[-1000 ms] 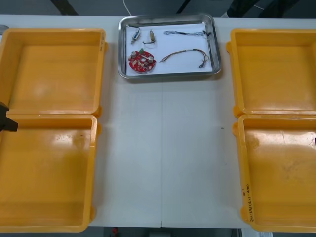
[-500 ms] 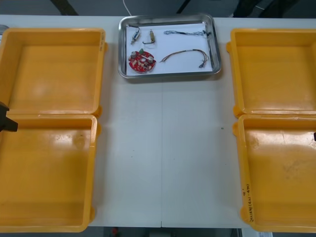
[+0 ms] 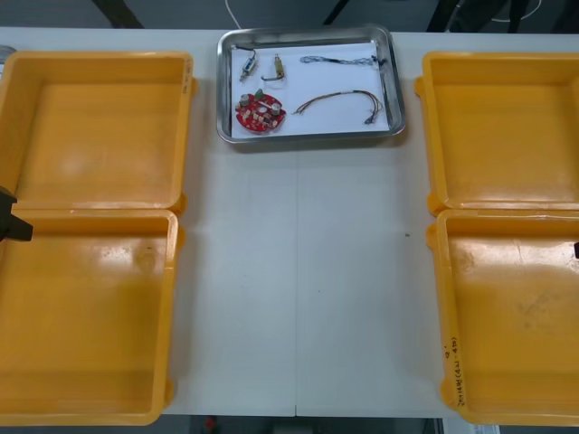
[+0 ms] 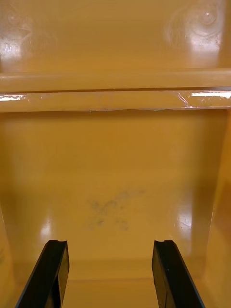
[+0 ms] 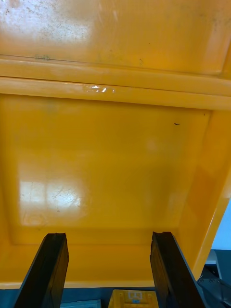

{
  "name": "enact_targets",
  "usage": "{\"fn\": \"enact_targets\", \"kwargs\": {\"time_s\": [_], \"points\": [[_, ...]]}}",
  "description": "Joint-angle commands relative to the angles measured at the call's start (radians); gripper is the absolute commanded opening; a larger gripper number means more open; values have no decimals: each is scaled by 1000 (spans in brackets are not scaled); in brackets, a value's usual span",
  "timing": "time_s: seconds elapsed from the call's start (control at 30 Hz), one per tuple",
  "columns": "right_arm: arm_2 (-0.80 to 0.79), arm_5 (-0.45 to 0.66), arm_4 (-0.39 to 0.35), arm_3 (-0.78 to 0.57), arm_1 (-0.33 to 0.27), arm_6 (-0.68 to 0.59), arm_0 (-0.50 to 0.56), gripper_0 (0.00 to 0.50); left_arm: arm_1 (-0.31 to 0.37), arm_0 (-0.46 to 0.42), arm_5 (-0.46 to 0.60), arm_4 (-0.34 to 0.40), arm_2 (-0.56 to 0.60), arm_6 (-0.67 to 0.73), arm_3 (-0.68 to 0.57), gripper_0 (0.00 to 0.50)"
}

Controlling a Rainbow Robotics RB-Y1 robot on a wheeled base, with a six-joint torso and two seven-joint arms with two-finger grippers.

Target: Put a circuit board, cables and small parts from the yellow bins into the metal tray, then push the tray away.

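The metal tray sits at the table's far edge, between the two far yellow bins. On its white inside lie a round red circuit board, two small metal parts, a blue and white cable and a red and yellow cable. My left gripper hangs open over the near left bin, nothing between its fingers. My right gripper hangs open over the near right bin, also holding nothing. In the front view a black piece of the left arm shows at the left edge.
Four yellow bins stand in pairs: far left, near left, far right, near right. All look bare inside. White table runs between them.
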Motion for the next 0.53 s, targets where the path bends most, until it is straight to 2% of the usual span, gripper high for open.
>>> {"fn": "enact_targets", "kwargs": {"time_s": [0.03,0.53], "points": [[-11,3,-8,-10,-42,15,-20,500,44,16,6,7,33,-66,-23,500],[-11,3,-8,-10,-42,15,-20,500,44,16,6,7,33,-66,-23,500]]}}
